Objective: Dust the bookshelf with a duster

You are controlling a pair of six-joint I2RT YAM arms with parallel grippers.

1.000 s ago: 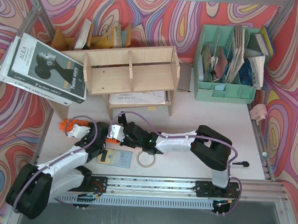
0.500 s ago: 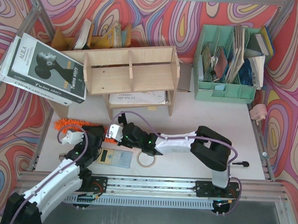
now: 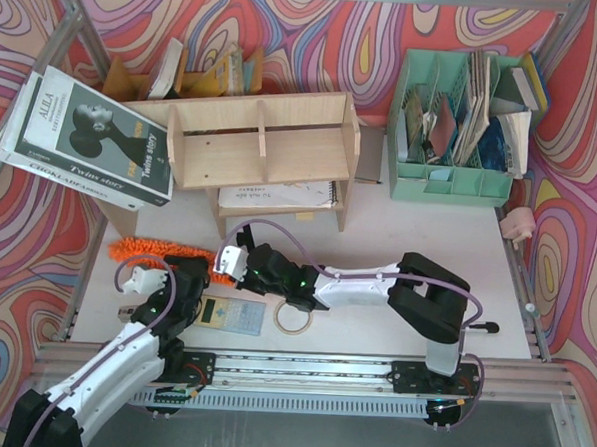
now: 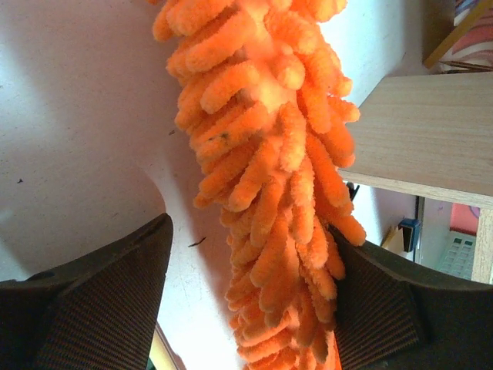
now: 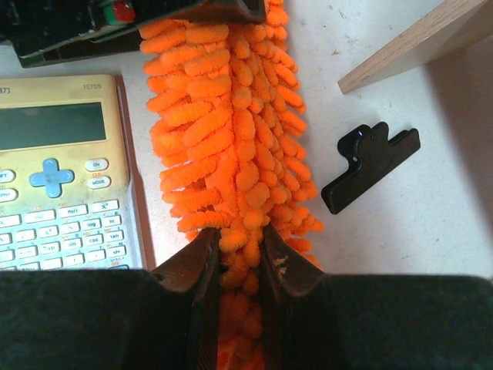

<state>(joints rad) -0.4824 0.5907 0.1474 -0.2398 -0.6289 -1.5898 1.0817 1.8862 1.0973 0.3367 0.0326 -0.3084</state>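
Where the duster (image 3: 159,248) lies flat on the bench (image 3: 408,229), in front of the bookshelf (image 3: 258,141) and toward its left end, we see the right end effector (image 5: 235,250) pinched tight on the fluffy head. The left end effector (image 4: 246,254) straddles the same head, its fingers spread wide apart. A calculator (image 5: 54,177) sits just beside the fibres, a black clip (image 5: 370,166) on their other side.

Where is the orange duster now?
Top view: the duster lies left on the table, before the bookshelf, beside the calculator, pinched by the right claw.
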